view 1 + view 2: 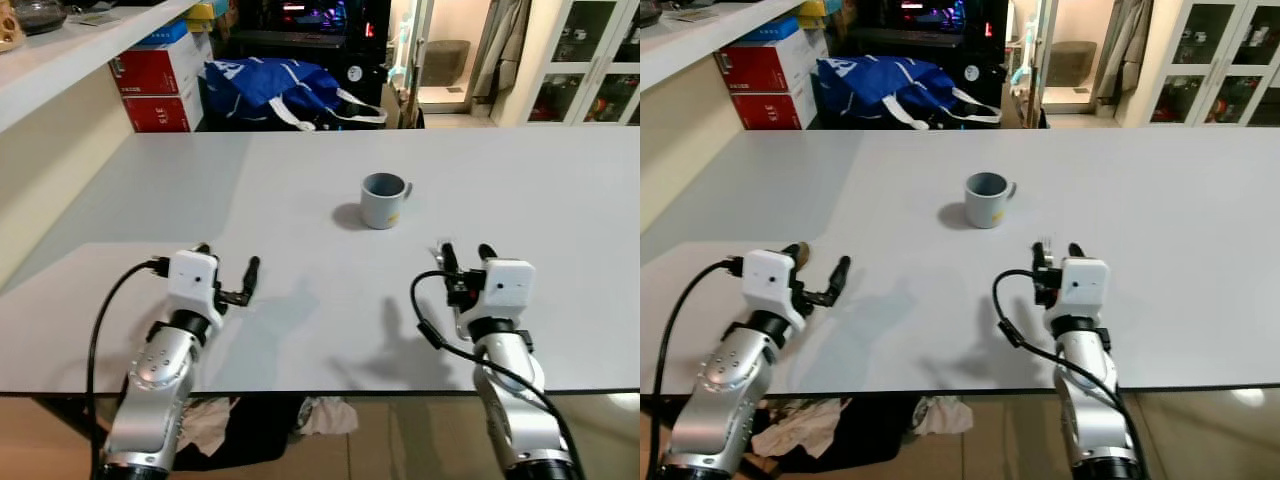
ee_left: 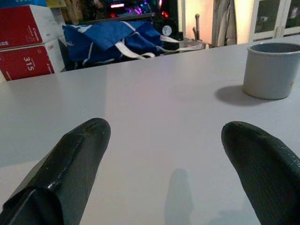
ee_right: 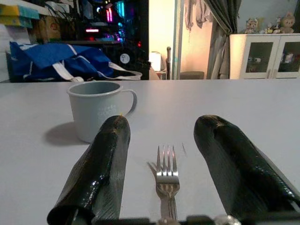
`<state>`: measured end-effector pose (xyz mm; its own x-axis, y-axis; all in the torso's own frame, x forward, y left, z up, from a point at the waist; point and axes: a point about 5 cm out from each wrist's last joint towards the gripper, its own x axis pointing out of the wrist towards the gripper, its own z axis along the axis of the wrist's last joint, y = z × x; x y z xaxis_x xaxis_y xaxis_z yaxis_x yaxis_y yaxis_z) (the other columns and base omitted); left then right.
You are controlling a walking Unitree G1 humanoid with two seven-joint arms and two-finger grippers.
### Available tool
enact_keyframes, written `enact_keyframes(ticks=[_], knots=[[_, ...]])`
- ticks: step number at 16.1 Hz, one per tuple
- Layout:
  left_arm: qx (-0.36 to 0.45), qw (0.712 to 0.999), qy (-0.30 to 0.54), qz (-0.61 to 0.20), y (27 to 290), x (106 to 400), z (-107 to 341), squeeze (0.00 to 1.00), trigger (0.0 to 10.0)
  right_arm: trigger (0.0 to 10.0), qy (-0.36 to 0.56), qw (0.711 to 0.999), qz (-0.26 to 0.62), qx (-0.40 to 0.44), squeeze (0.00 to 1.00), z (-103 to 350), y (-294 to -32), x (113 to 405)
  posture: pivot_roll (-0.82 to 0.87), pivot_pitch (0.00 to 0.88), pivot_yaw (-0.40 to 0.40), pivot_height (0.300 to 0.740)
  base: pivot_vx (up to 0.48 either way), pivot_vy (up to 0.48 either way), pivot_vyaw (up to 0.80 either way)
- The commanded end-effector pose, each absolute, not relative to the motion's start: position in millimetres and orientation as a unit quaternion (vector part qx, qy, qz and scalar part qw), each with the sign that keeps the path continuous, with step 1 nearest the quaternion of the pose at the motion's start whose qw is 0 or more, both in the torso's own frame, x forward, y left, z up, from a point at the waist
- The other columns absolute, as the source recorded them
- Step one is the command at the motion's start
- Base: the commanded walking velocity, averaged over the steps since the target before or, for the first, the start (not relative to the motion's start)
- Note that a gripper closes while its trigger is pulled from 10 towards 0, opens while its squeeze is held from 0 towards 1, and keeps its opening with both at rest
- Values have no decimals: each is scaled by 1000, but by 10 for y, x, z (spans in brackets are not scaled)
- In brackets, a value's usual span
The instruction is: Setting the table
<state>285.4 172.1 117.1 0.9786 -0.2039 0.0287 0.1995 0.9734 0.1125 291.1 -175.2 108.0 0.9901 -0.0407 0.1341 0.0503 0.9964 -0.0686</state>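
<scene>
Right pincer straddles fork; mug upright.

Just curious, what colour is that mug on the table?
Pale grey-blue mug; right wrist view shows it best.

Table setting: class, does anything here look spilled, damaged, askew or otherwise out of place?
Nothing stands out. The grey mug stands upright on the white table, with no spill around it. A fork lies flat between the open fingers of the right end effector. The left end effector is open, holding nothing.
</scene>
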Motion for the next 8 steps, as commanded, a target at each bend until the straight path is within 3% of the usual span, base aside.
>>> enact_keyframes(ticks=[1,8], knots=[[56,994,-13,-97,1761,2820,1164,0,10000,10000,-53,998,-17,-27,0,1032,-1722,2911,-126,0,63,740,0,480,0],[42,994,-8,-104,1741,2810,1177,0,10000,10000,-44,999,-15,-24,0,1016,-1704,2956,-108,0,60,740,0,480,0]])
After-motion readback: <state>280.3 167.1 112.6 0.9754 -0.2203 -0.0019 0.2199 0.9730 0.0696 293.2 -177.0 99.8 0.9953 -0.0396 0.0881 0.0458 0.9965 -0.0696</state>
